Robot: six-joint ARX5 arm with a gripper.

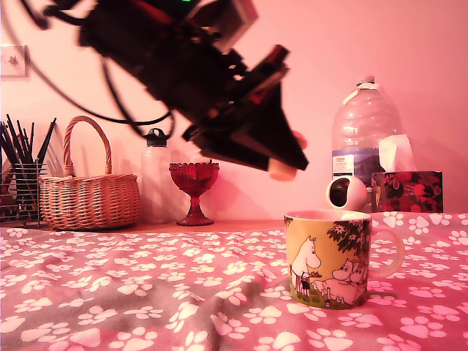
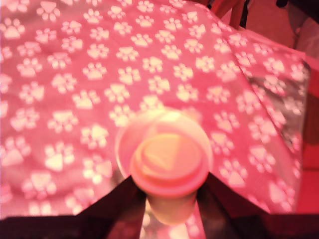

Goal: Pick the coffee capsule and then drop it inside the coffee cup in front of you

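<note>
The claw (image 1: 281,170) gripped the coffee capsule (image 1: 282,171) — held in the air above the coffee cup (image 1: 329,257), slightly to the exterior view's left.

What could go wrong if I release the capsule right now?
1. The coffee capsule, held in the gripper, looks to hang above and slightly toward the exterior view's left of the coffee cup; dropped now, it may clip the rim or miss.
2. The wrist view shows the cup's rim behind the capsule, but alignment is unconfirmed.
3. A miss could roll across the rumpled cloth.
</note>
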